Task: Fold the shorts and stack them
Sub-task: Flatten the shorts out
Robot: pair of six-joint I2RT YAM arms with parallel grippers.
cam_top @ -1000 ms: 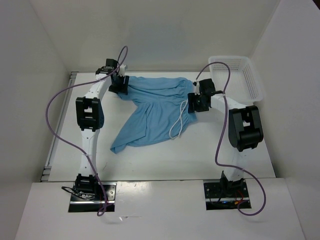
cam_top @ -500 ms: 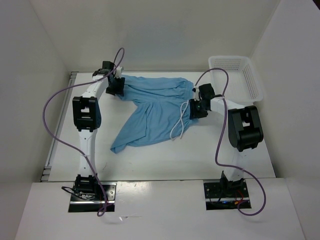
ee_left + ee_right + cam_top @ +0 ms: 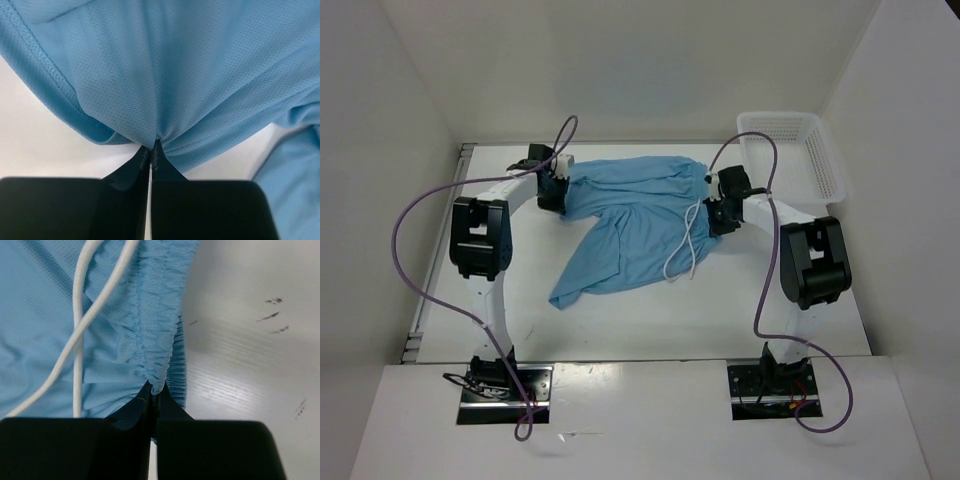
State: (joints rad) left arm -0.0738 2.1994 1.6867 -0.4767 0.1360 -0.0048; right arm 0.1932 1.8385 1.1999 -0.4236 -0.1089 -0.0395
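The light blue shorts [image 3: 630,215] lie spread across the middle of the table, one leg trailing toward the front left. Their white drawstring [image 3: 685,250] loops over the right part. My left gripper [image 3: 556,190] is shut on the fabric at the shorts' far left end; in the left wrist view the jaws pinch a fold of the shorts [image 3: 165,75] at the left gripper [image 3: 151,150]. My right gripper [image 3: 713,212] is shut on the gathered waistband [image 3: 160,330] at the right edge, with the drawstring [image 3: 77,350] beside the right gripper [image 3: 154,392].
A white mesh basket [image 3: 810,150] stands at the back right corner. White walls enclose the table on the left, back and right. Purple cables arc off both arms.
Both grippers have shut on the shorts, the left on the left end and the right on the waistband. The cloth has shifted slightly toward the front.
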